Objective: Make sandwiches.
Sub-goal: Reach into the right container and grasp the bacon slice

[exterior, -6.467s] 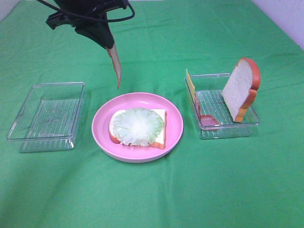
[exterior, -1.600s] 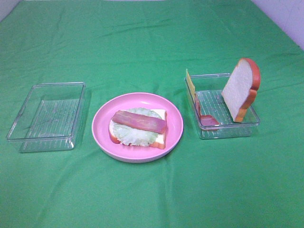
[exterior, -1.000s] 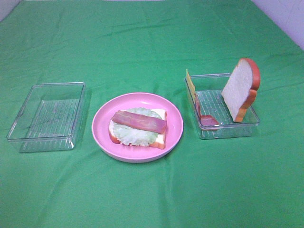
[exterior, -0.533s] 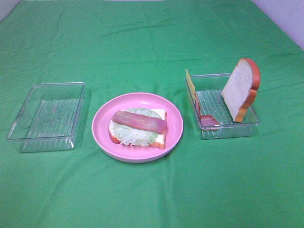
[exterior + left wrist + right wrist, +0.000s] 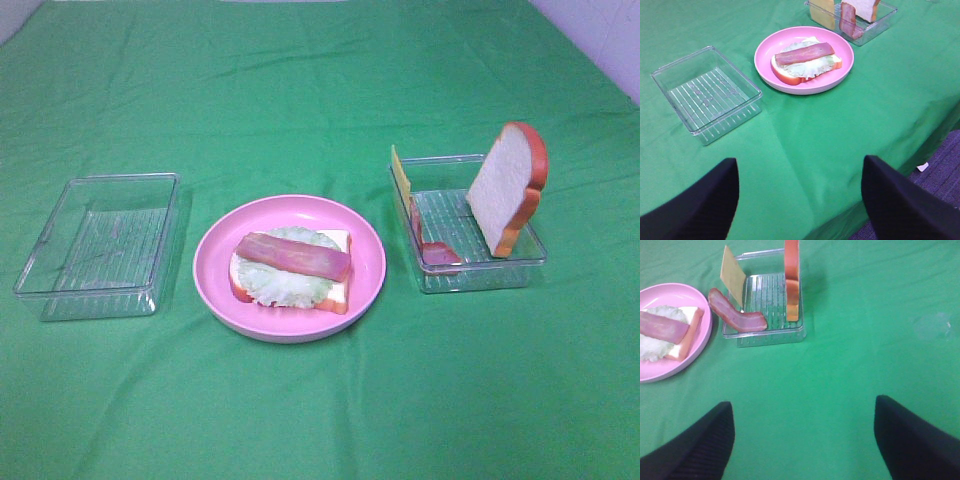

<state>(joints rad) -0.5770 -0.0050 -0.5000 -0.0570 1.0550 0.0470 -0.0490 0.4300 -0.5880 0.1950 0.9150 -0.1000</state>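
So, in the overhead shot the half-built sandwich (image 5: 292, 262) sat on the pink plate (image 5: 212, 266) at centre frame, with a bread slice (image 5: 505, 190) leaning in the right-hand tray (image 5: 480, 278). Left wrist view: the left gripper (image 5: 800, 165) gaped wide, holding nothing. Right wrist view: the right gripper (image 5: 804, 405) was spread too, empty.

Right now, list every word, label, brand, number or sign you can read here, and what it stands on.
None: no readable text on the round pink plate, the left clear plastic tray, the right clear plastic tray, the upright toy bread slice, the half-built sandwich or the green tablecloth.
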